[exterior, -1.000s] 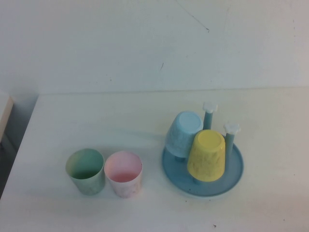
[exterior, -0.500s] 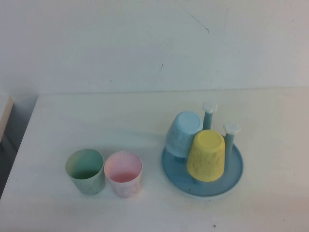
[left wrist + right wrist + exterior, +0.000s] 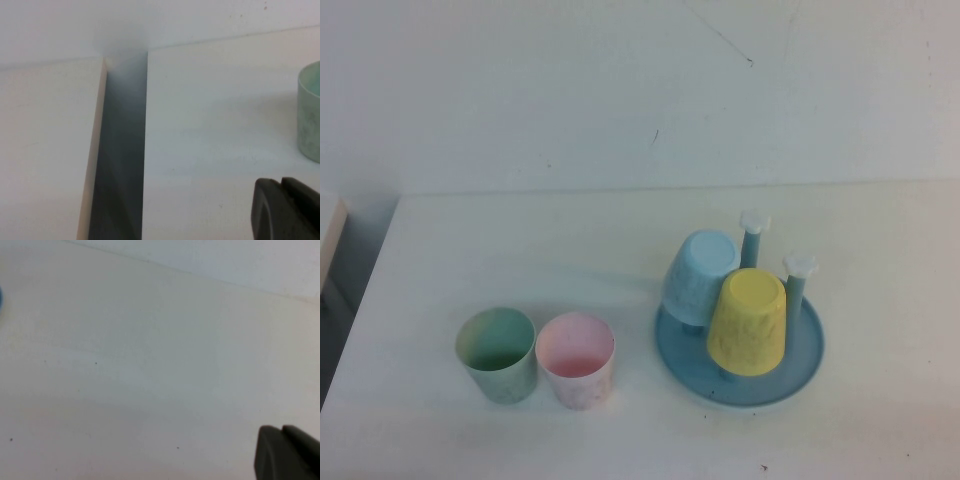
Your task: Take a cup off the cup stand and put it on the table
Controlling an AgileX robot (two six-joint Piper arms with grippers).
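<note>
Judging by the green cup (image 3: 497, 354) standing upright on the table (image 3: 520, 250) beside a pink cup (image 3: 576, 360) — well apart from the cup stand (image 3: 800, 372) — we count the task done, left gripper (image 3: 287, 210) and right gripper (image 3: 287, 452) shut, empty, drawn back.

A pink cup (image 3: 576, 360) stands upright; light blue cup (image 3: 699, 275) and yellow cup (image 3: 748, 321) sit inverted.

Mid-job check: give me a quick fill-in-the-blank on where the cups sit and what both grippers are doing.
1. The green cup stands on the table beside the ___ cup.
2. The cup stand carries the yellow cup and the ___ cup.
3. The left gripper and right gripper, both out of the high view, are ___.

Answers: pink; light blue; shut
</note>
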